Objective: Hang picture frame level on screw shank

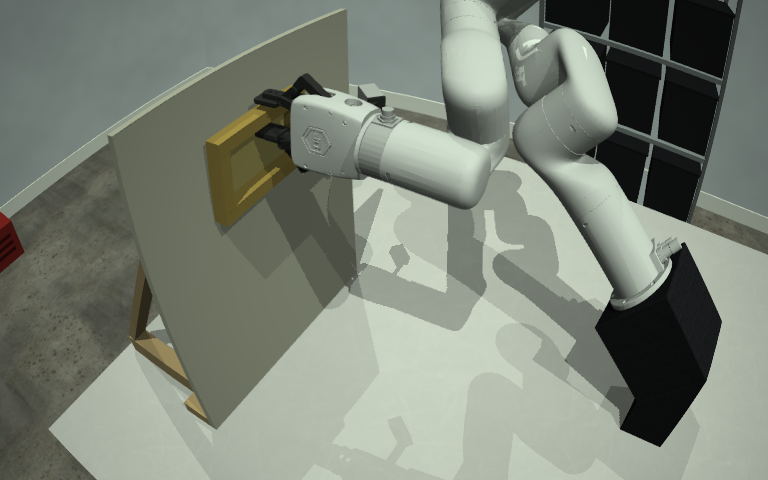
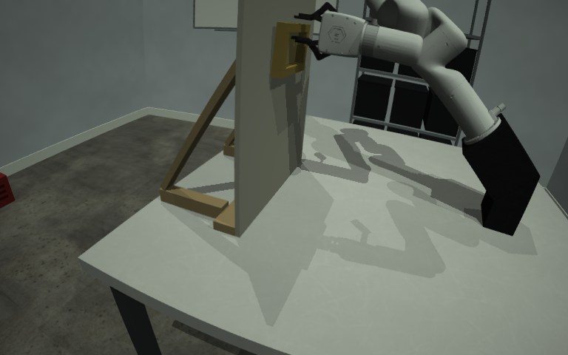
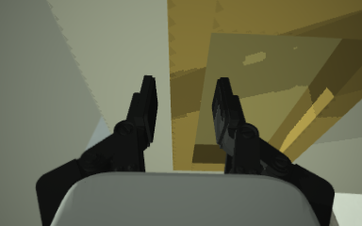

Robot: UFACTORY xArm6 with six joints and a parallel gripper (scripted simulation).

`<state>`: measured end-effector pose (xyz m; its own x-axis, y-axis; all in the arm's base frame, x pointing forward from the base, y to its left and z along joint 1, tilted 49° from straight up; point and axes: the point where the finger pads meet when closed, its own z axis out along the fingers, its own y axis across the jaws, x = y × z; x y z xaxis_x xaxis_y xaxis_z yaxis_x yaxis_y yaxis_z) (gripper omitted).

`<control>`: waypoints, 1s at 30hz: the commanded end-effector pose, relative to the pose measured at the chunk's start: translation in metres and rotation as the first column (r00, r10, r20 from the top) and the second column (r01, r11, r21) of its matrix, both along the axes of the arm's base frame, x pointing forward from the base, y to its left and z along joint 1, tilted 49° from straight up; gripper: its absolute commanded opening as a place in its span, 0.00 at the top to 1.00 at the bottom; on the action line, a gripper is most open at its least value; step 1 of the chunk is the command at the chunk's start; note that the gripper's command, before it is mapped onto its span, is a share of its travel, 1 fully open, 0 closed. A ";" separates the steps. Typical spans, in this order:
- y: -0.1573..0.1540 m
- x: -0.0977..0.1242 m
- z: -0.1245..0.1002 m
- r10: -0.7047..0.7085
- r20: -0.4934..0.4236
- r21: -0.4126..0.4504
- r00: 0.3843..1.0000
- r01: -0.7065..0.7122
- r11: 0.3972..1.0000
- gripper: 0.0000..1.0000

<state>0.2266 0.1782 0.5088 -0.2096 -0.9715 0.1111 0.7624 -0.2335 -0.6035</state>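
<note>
The white six-joint arm (image 1: 572, 164) rises from its black box-shaped pedestal (image 1: 673, 362) at one side of the pale grey bench (image 2: 376, 293), folds over at the elbow, and stretches its last links out level toward the tall beige upright board (image 1: 226, 254), which is propped from behind by a tan wooden brace (image 2: 197, 134). The white wrist housing with black fingers (image 1: 272, 116) points straight at the board's face, high up near its top edge. There hangs the mustard-yellow rectangular wooden picture frame (image 1: 226, 169), flat against the board, its borders raised around a darker recessed panel; in the exterior view its top and bottom rails look roughly level, though the viewing angle leaves this uncertain. The screw cannot be made out in any view, so how the frame is seated on it cannot be told. The black fingers stand about half open, one on either side of the frame's top rail: in the wrist view one finger lies over the bare board just beside the rail's outer edge, the other over the recessed panel, with visible gaps between the pads and the rail. They grip nothing, and the frame stays up against the board without their hold.
</note>
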 end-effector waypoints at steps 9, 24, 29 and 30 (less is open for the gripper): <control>0.000 0.000 0.001 0.000 0.001 0.002 1.000 0.000 1.000 0.50; 0.000 -0.001 0.000 0.000 0.001 0.002 1.000 0.000 1.000 0.50; 0.000 -0.002 -0.001 0.000 0.001 0.002 1.000 0.000 1.000 0.50; 0.000 -0.002 -0.001 0.000 0.001 0.002 1.000 0.000 1.000 0.50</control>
<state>0.2251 0.1783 0.5068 -0.2094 -0.9715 0.1114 0.7624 -0.2335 -0.6035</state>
